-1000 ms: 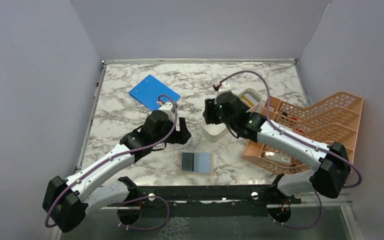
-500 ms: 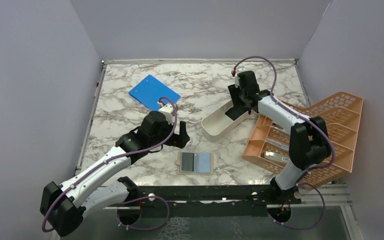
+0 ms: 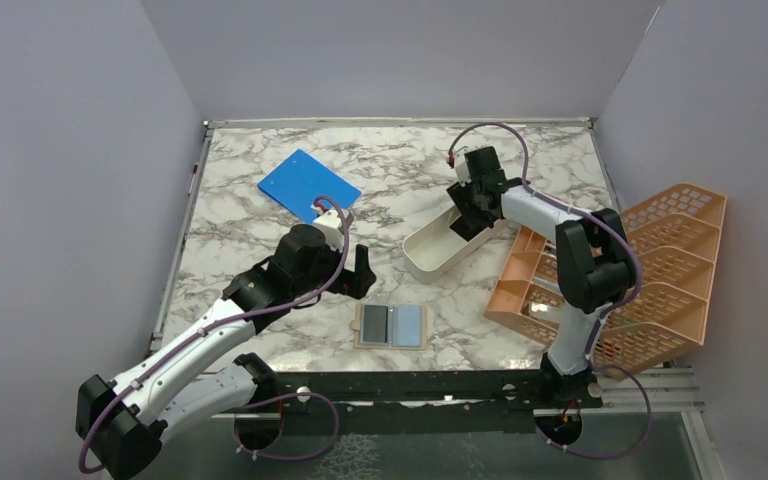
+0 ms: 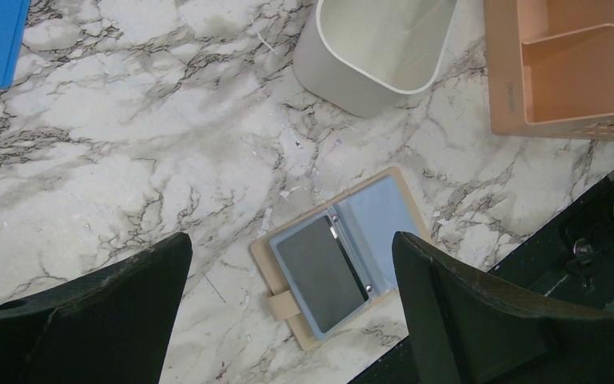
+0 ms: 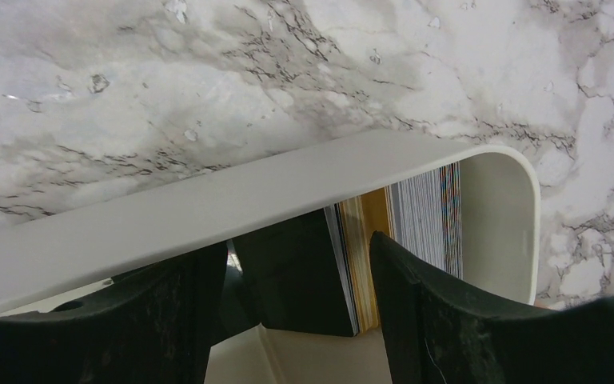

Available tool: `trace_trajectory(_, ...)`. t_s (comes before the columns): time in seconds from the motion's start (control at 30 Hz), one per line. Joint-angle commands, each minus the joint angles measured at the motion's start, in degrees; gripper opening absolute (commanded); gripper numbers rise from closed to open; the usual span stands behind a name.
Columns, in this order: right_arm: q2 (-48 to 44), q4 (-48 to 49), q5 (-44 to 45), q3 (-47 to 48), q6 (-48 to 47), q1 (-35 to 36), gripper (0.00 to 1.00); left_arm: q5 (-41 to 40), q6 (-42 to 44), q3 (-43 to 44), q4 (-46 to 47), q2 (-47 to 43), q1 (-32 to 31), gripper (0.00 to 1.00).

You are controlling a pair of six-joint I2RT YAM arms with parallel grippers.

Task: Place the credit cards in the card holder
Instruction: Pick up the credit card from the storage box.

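right pincer [image 5: 296,244] part-open, empty | credit cards [image 5: 348,264] on edge in white tray [image 5: 248,200], directly beneath | left pincer [image 4: 292,240] wide, empty, near card holder [image 4: 344,256]

The table [image 3: 250,230] has a white marble-patterned top with grey veins. Seen from the left wrist, a small tan bifold card holder [image 4: 282,305] lies opened flat on it, between the two fingers [image 4: 480,320] of the left gripper [image 4: 292,240]. Beyond these fingertips stands a long white oblong plastic tray [image 4: 344,80]. Its far end is under the fingers [image 5: 440,312] of the right gripper [image 5: 297,242]. A bright blue flat board [image 3: 308,185] lies beyond the left finger, further to the left. An orange lattice rack [image 3: 660,260] rests just beside the tray, right of the right finger.
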Motion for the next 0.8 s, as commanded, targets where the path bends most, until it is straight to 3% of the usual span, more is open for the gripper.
trace_trajectory(0.0,2.05,2.69,4.61,0.68,-4.28,-0.17,0.71,-0.62,1.17,1.67,0.18,-1.35,-0.2,0.99)
trace_trajectory(0.33,2.68,6.35,10.36,-0.57,-8.98,-0.17,0.71,-1.15,1.0,1.27,0.71,-2.13,-0.16,0.99)
trace_trajectory(0.77,3.91,7.19,7.85,-1.87,-8.64,-0.26,0.68,-1.04,0.72,0.78,0.9,-3.01,-0.16,0.99)
